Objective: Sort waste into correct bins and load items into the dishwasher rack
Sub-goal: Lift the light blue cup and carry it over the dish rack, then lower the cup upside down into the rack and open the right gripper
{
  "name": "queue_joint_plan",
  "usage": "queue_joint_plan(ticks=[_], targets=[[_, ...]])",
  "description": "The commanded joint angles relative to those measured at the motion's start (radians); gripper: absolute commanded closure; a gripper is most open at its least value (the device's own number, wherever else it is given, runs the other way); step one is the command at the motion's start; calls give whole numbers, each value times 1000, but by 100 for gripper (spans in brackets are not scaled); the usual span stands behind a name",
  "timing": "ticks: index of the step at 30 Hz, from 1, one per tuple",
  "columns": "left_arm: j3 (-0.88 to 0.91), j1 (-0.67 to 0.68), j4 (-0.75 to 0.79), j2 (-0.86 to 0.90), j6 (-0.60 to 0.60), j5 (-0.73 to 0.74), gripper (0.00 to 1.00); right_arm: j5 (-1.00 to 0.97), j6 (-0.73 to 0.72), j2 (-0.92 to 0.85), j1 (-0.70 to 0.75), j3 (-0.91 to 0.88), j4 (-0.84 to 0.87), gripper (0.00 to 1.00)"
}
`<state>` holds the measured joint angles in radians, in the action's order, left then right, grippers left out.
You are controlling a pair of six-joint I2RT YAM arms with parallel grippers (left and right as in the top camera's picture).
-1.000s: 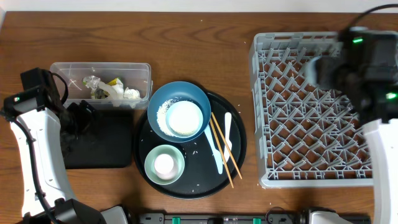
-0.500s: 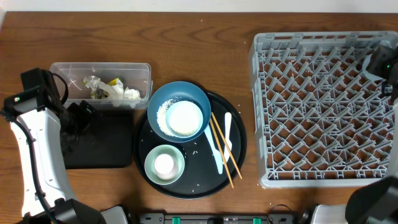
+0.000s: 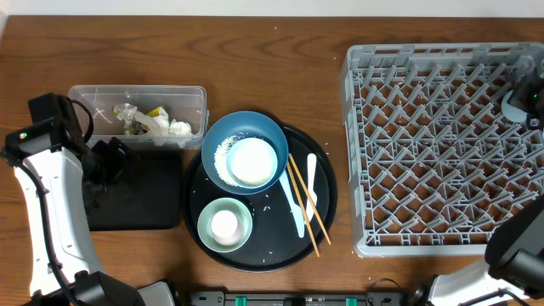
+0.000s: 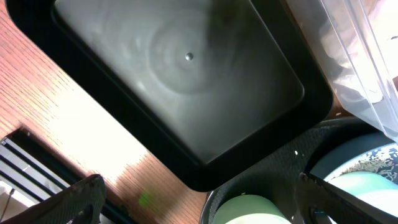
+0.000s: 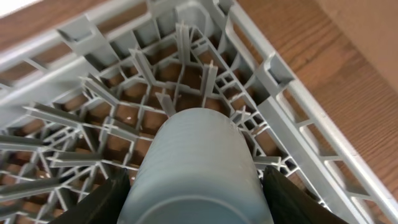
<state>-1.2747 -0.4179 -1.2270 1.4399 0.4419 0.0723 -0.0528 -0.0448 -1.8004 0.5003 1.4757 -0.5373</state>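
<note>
Your right gripper [image 5: 198, 205] clamps a pale cup [image 5: 196, 149] over the rack [image 5: 292, 106] corner, upper right of the overhead frame. Released tilted, it may catch on the pegs [image 5: 183, 43] and topple. Your left gripper [image 4: 205, 199] hangs open over the black tray [image 4: 186, 81].

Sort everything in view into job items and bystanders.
Job: dishwasher rack, clear tub with waste, black rectangular tray, dark-blue bowl, pale-green bowl, white spoon, chopsticks, pale cup in the right gripper.
Bystanders: round black tray, wooden table.
</note>
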Motion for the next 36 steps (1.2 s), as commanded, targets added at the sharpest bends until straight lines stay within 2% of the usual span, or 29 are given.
queue_joint_plan(ticks=[1,17,24,25,30,31,36], targets=[[9,-2,-3,2,2,-2,2,-3,-11,-27,11,18,8,66],[9,-2,-7,2,2,-2,2,1,-10,-51,13,18,74,66],[9,-2,-7,2,2,-2,2,8,-10,-51,13,18,72,63],[9,-2,-7,2,2,-1,2,8,-10,-51,13,18,73,60],[9,-2,-7,2,2,-2,2,9,-10,-51,13,18,73,27],[9,-2,-7,2,2,-2,2,9,-10,-51,13,18,73,23],[9,-2,-7,2,2,-1,2,9,-10,-51,13,18,62,17]])
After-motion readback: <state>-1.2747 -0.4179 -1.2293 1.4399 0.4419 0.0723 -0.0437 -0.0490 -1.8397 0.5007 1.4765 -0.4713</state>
